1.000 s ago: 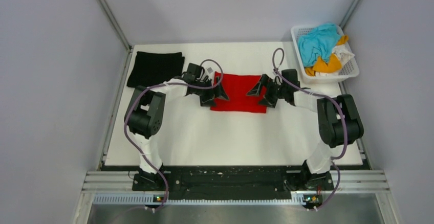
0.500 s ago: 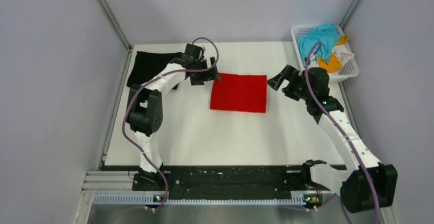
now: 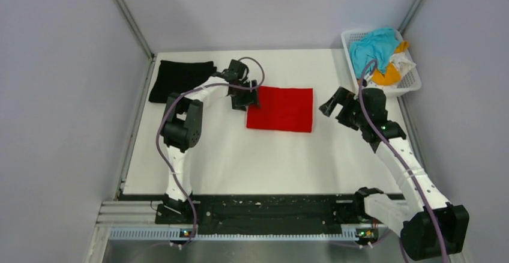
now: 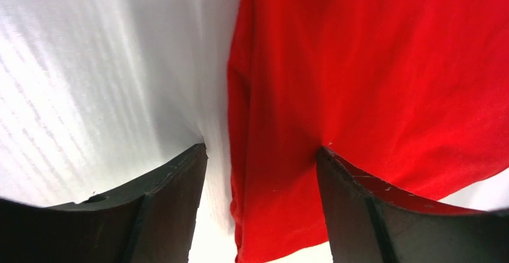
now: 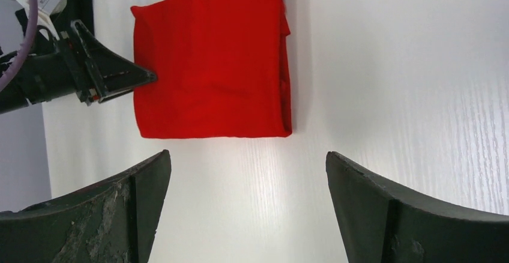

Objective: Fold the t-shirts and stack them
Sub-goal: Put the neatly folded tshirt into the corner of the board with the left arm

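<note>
A folded red t-shirt (image 3: 281, 108) lies flat in the middle of the white table. My left gripper (image 3: 251, 99) is open at the shirt's left edge, its jaws straddling that edge (image 4: 258, 155), one over bare table and one over red cloth. My right gripper (image 3: 329, 102) is open and empty, right of the shirt and apart from it. In the right wrist view the red shirt (image 5: 210, 65) lies ahead of the open jaws. A folded black t-shirt (image 3: 181, 80) lies at the table's back left.
A white basket (image 3: 410, 83) at the back right holds crumpled blue (image 3: 371, 50), orange and white shirts. The table (image 3: 270, 161) is walled by grey panels on the left, back and right.
My left gripper has moved off toward the back left and returned to the red shirt's left edge. My right gripper, pulled back off the shirt earlier, has barely shifted since.
</note>
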`<state>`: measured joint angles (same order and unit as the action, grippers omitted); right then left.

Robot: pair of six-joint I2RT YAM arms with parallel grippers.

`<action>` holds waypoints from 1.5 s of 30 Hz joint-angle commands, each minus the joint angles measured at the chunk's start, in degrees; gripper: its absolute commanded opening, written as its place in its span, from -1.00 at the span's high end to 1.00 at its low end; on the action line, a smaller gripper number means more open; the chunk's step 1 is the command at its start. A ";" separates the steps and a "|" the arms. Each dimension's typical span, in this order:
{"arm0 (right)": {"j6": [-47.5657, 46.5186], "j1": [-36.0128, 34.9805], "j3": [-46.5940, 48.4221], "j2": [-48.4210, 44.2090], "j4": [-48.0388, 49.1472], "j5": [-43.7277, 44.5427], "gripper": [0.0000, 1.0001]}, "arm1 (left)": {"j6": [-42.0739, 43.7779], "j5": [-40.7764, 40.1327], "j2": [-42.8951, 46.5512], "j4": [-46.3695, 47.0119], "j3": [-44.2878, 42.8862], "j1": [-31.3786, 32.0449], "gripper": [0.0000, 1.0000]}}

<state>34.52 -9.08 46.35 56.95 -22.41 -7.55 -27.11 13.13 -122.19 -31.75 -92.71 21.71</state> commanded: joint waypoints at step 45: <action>-7.53 0.78 -0.59 0.36 -0.19 7.38 -0.97 | 45.15 -44.80 11.80 9.65 -12.59 -10.98 1.00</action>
<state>28.12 -8.82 44.23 56.75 -24.91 -1.08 13.28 -33.93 -114.39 -26.50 -100.79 11.86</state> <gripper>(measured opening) 0.986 0.044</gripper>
